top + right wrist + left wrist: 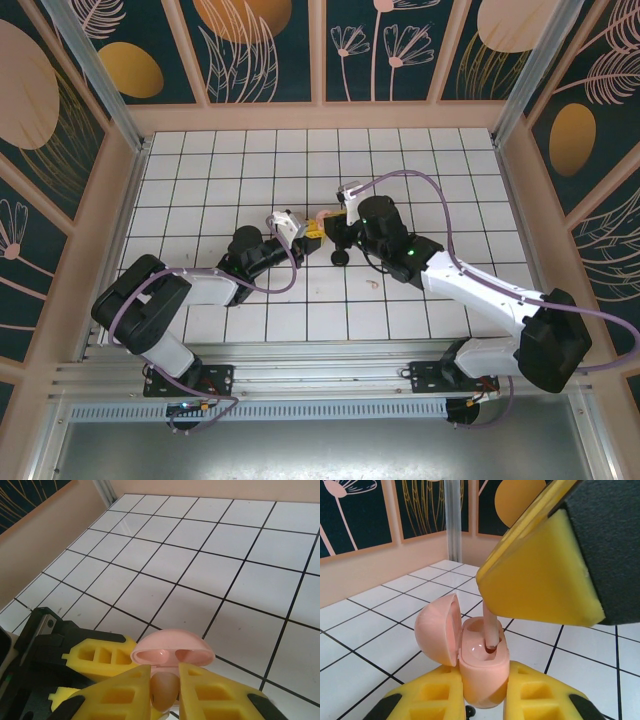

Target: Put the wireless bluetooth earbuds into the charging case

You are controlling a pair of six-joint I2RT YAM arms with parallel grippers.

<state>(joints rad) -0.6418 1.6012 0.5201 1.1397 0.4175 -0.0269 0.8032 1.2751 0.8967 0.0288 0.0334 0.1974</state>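
The pale-pink charging case (482,665) stands upright with its lid (437,630) swung open to the left. My left gripper (482,692) is shut on the case's body, one yellow pad on each side. My right gripper (165,680) is shut on a pale-pink earbud (164,690) directly above the case. The earbud's stem (490,627) points down, and its tip sits in the right-hand well of the case. The open lid (172,652) shows just beyond my right fingers. In the top view both grippers meet at the case (321,214) near the table's middle.
White tiled table (250,160) inside peach walls with a metal post at each back corner. A tiny pinkish piece (372,284) lies on the tiles near the right arm, too small to identify. The right gripper's pad (540,575) hangs close above the case.
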